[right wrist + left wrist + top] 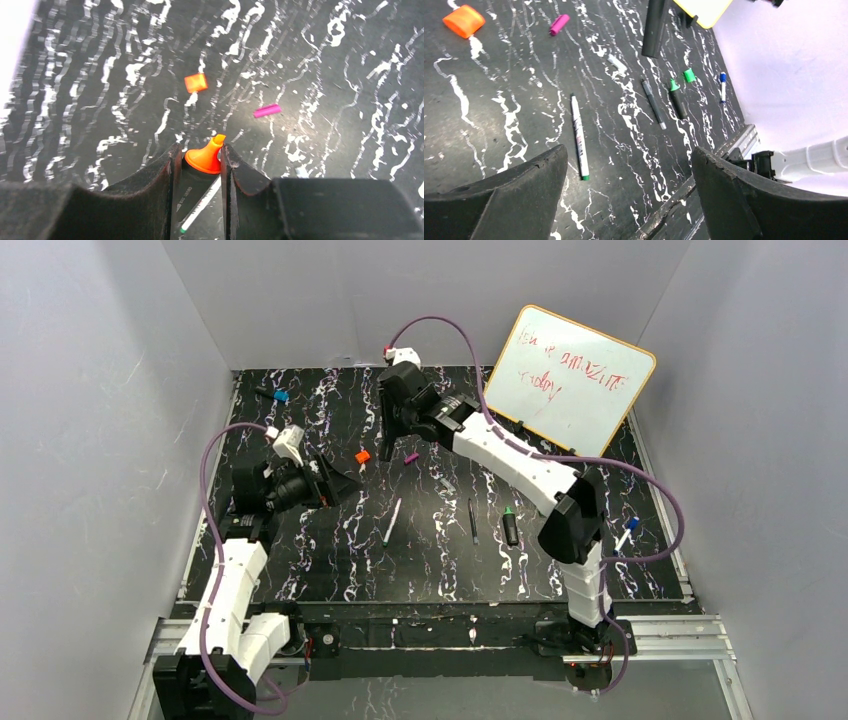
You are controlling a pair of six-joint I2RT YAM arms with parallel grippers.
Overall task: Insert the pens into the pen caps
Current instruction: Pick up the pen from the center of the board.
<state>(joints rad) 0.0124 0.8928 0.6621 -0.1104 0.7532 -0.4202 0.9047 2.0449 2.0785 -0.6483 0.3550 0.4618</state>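
Right hand point(200, 150) grips an orange-tipped marker point(204, 160), the orange cap point(195, 82) just ahead; left hand point(628, 152) hangs open, empty. Beyond it, pens point(579, 137) lie loose on the counter point(514, 75): capping seemingly barely begun.

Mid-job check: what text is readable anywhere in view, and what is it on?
On the whiteboard: red handwriting, roughly "... is amazing / today"; first word unclear.
On the white pen: barrel print, too small to read.
On the orange-tipped marker in the right end effector: barrel print, blurred.

Overhead view from behind, wrist views high over the mat point(524, 65), both sharing orange cap point(195, 82)
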